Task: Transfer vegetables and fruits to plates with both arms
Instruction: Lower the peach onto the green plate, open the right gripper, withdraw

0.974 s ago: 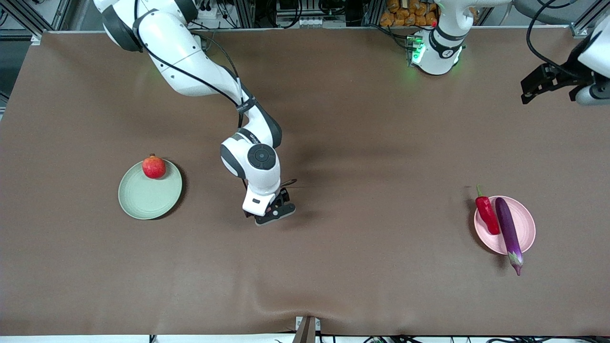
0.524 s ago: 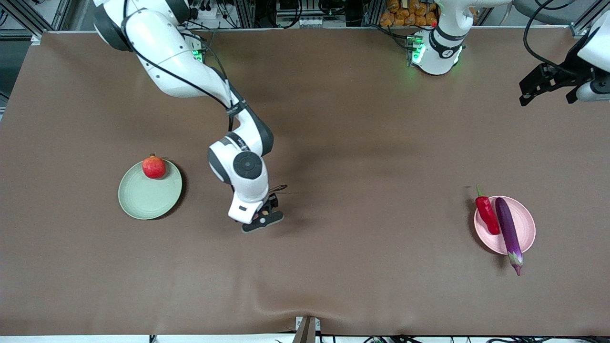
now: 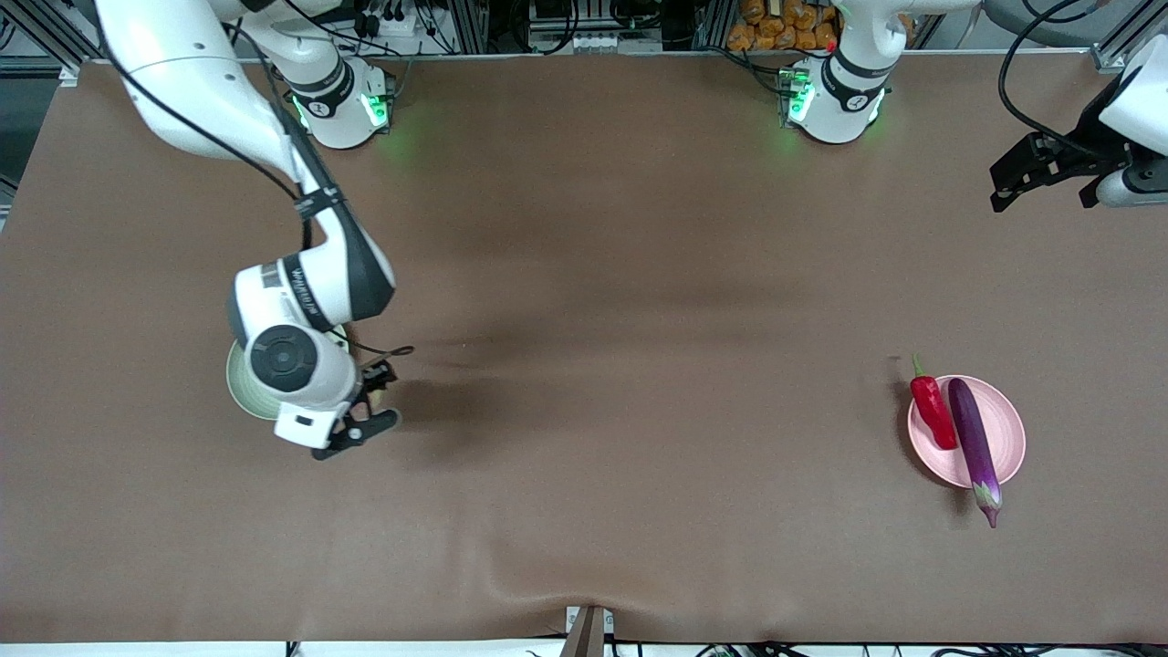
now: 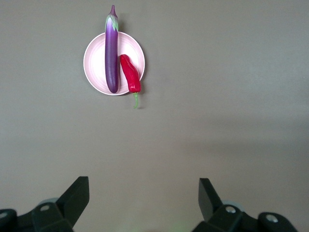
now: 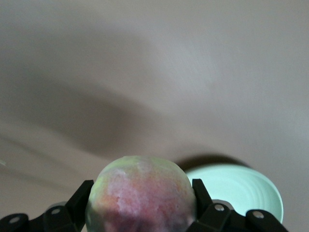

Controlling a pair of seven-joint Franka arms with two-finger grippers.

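Table: brown cloth (image 3: 639,274), both arm bases lit green along its top edge.
Right gripper (image 5: 140,205): up in the air by the green plate (image 3: 239,383) edge, fingers (image 5: 79,200) pinching the peach (image 5: 141,193).
Green plate: toward the right arm's end, mostly hidden under the right wrist; pomegranate can't be seen.
Left gripper (image 4: 144,195): parked high over the left arm's end of the table, jaws spread wide, nothing between them; arm waits.
Pink plate (image 3: 1004,420): eggplant (image 3: 973,447) lies across it, stem end overhanging the rim nearer the front camera.
Chilli (image 3: 933,409): on the plate's rim, touching the eggplant, green stem off the plate.
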